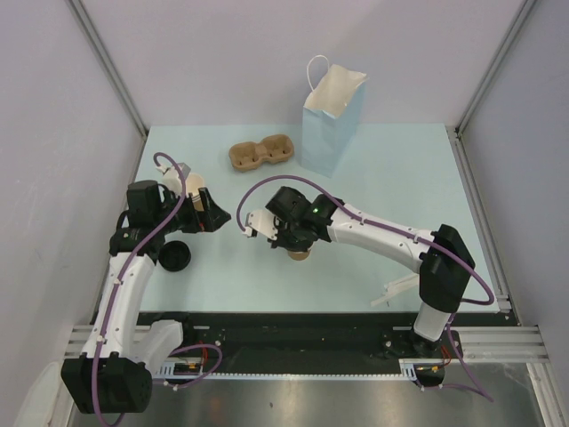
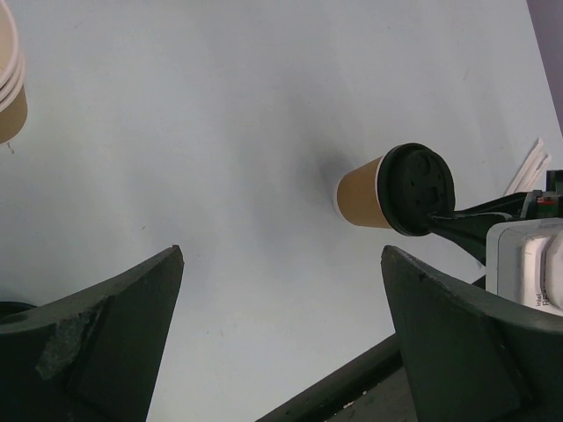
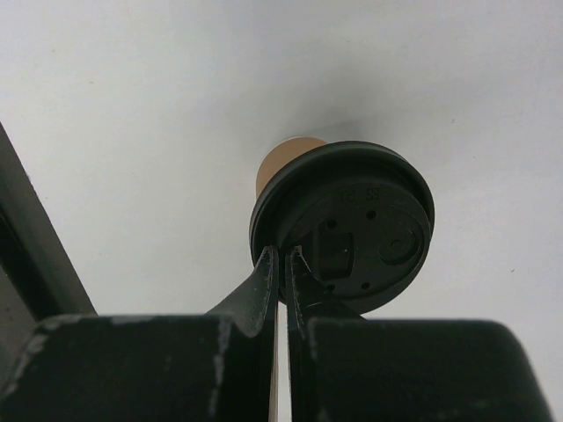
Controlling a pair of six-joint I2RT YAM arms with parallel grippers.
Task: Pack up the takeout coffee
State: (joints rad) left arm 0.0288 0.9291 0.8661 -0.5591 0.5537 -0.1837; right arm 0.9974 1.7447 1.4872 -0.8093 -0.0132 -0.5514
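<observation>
The takeout coffee (image 1: 300, 254), a brown paper cup with a black lid, is upright at the table's middle front. It also shows in the left wrist view (image 2: 387, 191) and in the right wrist view (image 3: 347, 224). My right gripper (image 1: 296, 242) is over it, its jaws shut (image 3: 283, 264) on the near rim of the lid. I cannot tell whether the cup rests on the table or is just off it. My left gripper (image 1: 213, 218) is open and empty (image 2: 281, 264), left of the cup and apart from it.
A blue paper bag (image 1: 333, 124) stands open at the back. A brown cup carrier (image 1: 262, 153) lies left of it. A stack of lidless cups (image 1: 194, 191) (image 2: 9, 79) and a loose black lid (image 1: 174, 256) sit by the left arm. White sticks (image 1: 396, 292) lie front right.
</observation>
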